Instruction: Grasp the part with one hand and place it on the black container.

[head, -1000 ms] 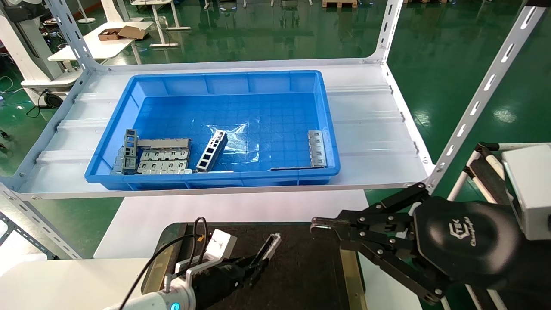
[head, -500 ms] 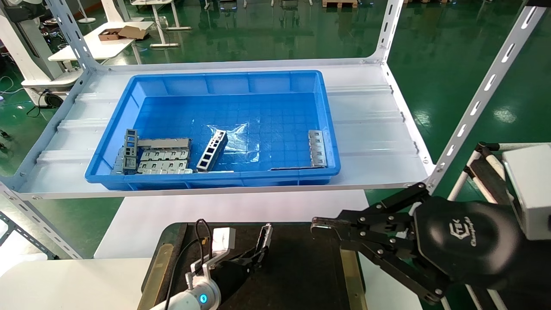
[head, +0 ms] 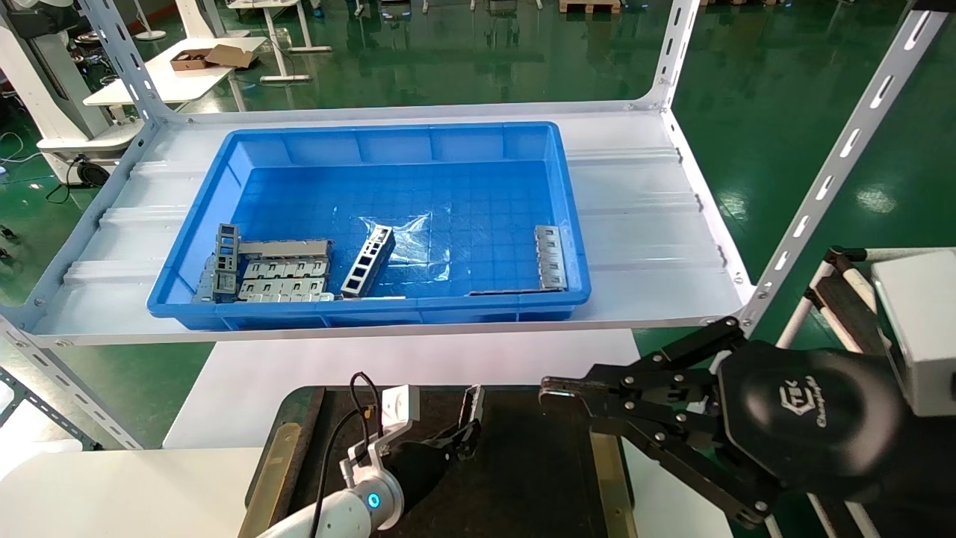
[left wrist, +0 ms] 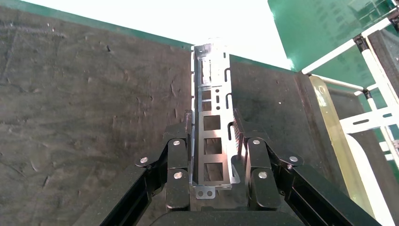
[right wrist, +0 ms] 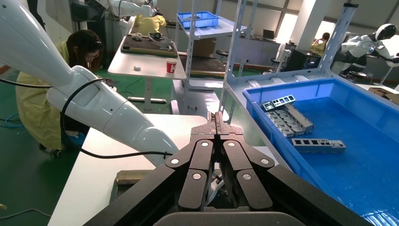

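The part [left wrist: 211,108] is a narrow silver-grey trough-shaped bar with square cutouts. My left gripper [left wrist: 212,124] is shut on its near half, and the far end sticks out ahead of the fingers. In the head view the left gripper [head: 464,436] holds the part [head: 471,403] over the far middle of the black container [head: 538,478], a flat dark felt tray that also shows in the left wrist view [left wrist: 84,94]. I cannot tell whether the part touches the felt. My right gripper [head: 549,389] is shut and empty, hovering by the tray's right side; its own view shows it too [right wrist: 217,117].
A blue bin [head: 388,142] stands on the white shelf beyond, holding a ladder-like grey bar [head: 368,260], flat silver plates [head: 284,278] and another plate [head: 550,256]. Brass strips [head: 609,478] run along the tray's sides. Slotted shelf posts [head: 836,157] rise on the right.
My left gripper has shifted slightly right and turned with the part, which now points more straight toward the tray's far edge. The right arm has not moved.
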